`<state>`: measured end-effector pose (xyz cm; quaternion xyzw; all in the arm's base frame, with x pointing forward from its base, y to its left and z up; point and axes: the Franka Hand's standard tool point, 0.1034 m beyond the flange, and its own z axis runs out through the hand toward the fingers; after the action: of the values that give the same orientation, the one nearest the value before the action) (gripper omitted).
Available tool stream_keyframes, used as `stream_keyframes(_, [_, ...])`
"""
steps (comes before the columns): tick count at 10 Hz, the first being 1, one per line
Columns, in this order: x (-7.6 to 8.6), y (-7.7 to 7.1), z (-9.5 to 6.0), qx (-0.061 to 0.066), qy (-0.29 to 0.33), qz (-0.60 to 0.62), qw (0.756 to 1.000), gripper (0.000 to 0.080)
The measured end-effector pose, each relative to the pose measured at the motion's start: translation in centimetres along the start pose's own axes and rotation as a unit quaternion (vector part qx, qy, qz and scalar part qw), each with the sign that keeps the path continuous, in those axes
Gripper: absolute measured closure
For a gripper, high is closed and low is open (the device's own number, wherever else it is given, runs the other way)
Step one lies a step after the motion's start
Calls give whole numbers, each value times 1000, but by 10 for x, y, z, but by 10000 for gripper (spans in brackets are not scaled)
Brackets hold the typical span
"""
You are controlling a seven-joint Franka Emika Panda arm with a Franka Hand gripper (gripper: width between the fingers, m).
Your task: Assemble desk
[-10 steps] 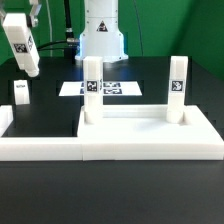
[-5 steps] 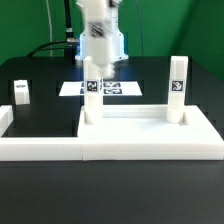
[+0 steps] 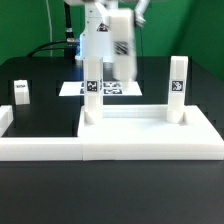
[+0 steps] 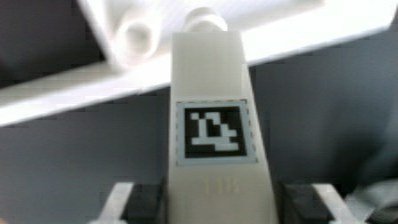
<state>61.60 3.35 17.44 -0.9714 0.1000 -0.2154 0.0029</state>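
Observation:
The white desk top (image 3: 150, 142) lies at the front. Two tagged legs stand upright at its far corners, one toward the exterior view's left (image 3: 91, 100) and one toward its right (image 3: 178, 95). A third leg (image 3: 21, 91) lies loose on the table at the exterior view's left. My gripper (image 3: 122, 18) is shut on a fourth leg (image 3: 122, 48), blurred, held in the air above and between the two upright legs. In the wrist view this leg (image 4: 214, 120) fills the middle with its tag facing the camera, and the gripper (image 4: 217, 205) clamps it from both sides.
The marker board (image 3: 110, 88) lies flat behind the desk top. A long low white border rail (image 3: 38, 148) runs along the front at the exterior view's left. The robot base (image 3: 100, 45) stands at the back.
The gripper has carried the leg from the exterior view's far left across to the right, and it now hangs above the desk top's far side.

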Motion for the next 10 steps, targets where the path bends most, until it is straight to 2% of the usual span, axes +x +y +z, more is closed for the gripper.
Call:
stream_keyframes(1, [-2, -28, 4, 6, 0, -18, 1000, 511])
stream_keyframes(2, [-6, -49, 5, 7, -4, -25, 1000, 511])
stream_keyframes(4, [-5, -44, 5, 6, -4, -26, 1000, 511])
stream_keyframes(7, [-3, -44, 5, 8, 2, -28, 1000, 511])
stream_keyframes(8, [3, -43, 4, 11, 19, -30, 999, 511])
stream_keyframes(10, [21, -54, 12, 14, 44, -31, 998, 511])
